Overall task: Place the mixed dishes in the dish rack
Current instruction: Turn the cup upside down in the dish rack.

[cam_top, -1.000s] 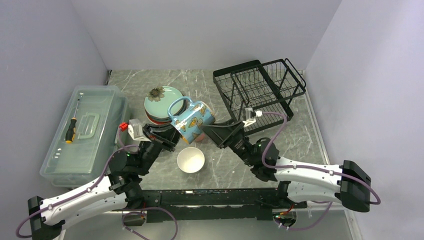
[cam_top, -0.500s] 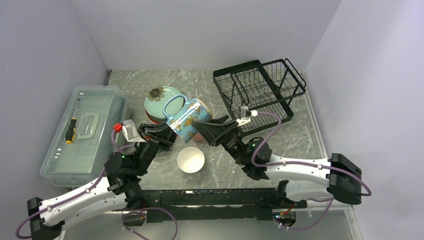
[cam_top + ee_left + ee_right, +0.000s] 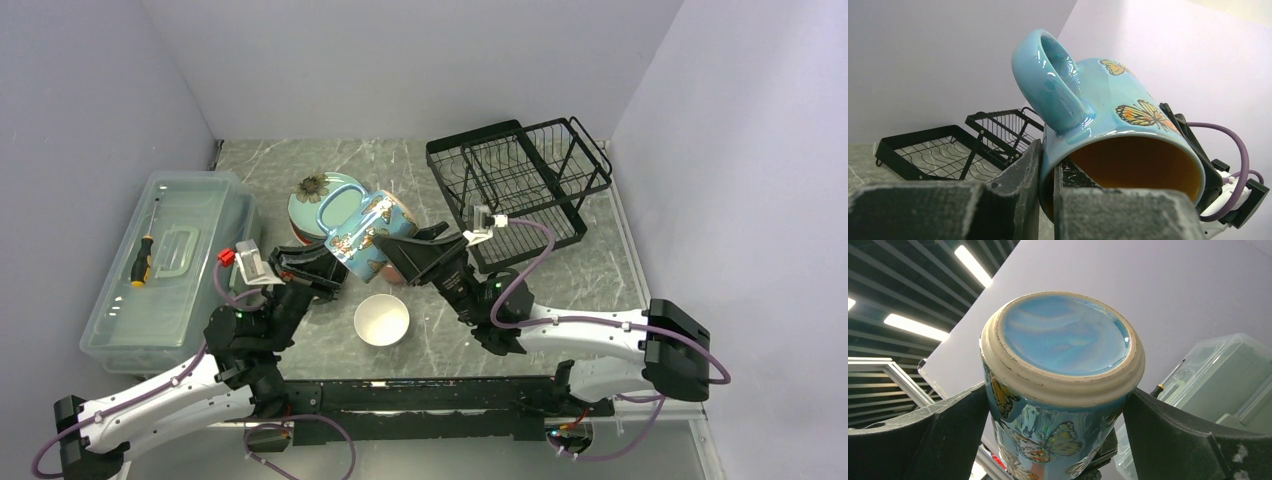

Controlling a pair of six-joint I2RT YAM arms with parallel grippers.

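Blue mug [image 3: 368, 225] tilted in mid-air — left gripper [image 3: 1048, 167] nearly closed, pinching rim wall, one finger inside. Right gripper [image 3: 1055, 395] spread full wide, fingers flanking mug base — contact unclear. Dish rack [image 3: 520, 175] well behind right fingers.

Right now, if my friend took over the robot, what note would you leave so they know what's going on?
Left gripper: shut on the rim of the blue mug, holding it sideways in the air.
Right gripper: open, jaws on either side of the mug's base, not gripping yet.
Plates are stacked behind the mug, the white bowl sits in front, and the dish rack is far right.
Done: mug lifted. No dish shows in the rack.
Left: get the mug into the rack, then the plates and bowl.
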